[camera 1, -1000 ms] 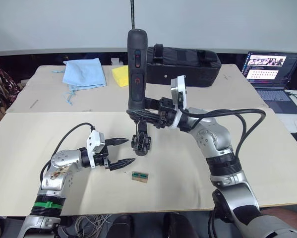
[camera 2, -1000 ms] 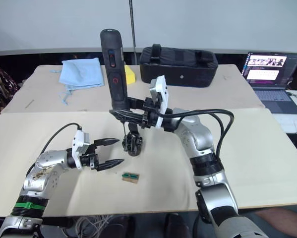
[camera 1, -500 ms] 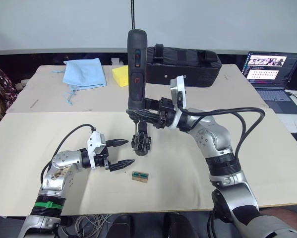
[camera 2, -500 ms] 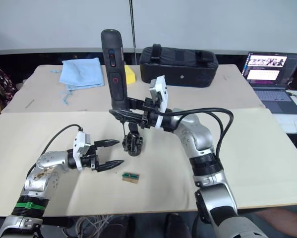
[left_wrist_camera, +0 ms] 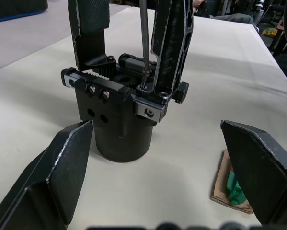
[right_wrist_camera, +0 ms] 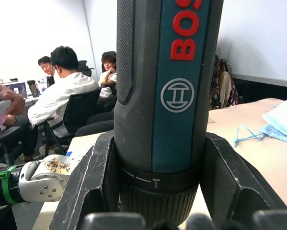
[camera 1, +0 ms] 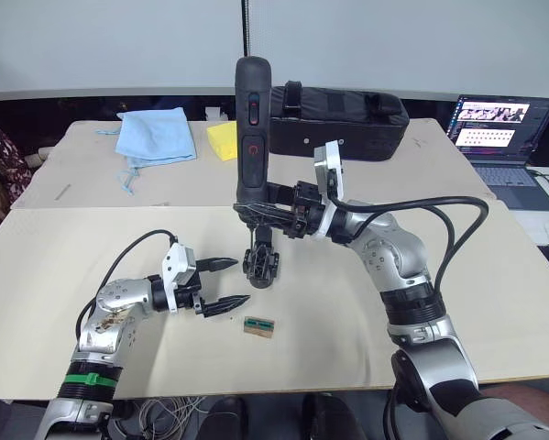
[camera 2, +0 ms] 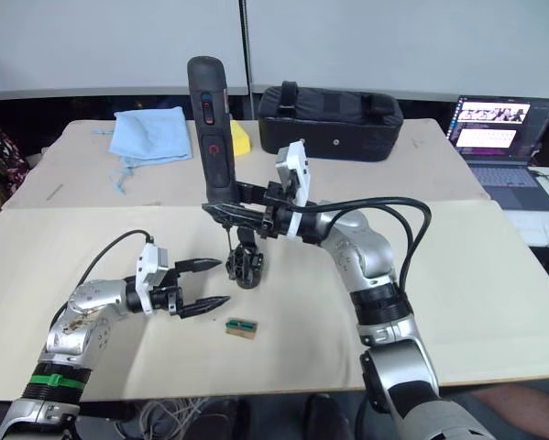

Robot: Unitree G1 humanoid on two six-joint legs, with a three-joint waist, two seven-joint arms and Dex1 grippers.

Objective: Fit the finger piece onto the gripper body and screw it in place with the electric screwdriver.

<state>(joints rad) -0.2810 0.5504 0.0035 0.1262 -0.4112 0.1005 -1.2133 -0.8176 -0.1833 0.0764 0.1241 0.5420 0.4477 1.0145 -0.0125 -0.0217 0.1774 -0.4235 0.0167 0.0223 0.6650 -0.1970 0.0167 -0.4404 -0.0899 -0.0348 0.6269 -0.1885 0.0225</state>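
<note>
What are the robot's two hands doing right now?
Left gripper: open, holding nothing.
Right gripper: shut on the electric screwdriver.

The electric screwdriver (camera 1: 252,128) stood upright above the middle of the table, a thick black cylinder with red markings on its side and red lettering on a blue-green panel, clamped near its lower end between black fingers. Its thin metal bit (left_wrist_camera: 143,43) ran straight down and its tip met the top of the gripper body (left_wrist_camera: 121,112). That body sat upright on its round base on the tabletop, a small black block with a toothed rail and silver screws along its top. Two flat black finger pieces (left_wrist_camera: 171,45) rose from it, one on either side of the bit.
</note>
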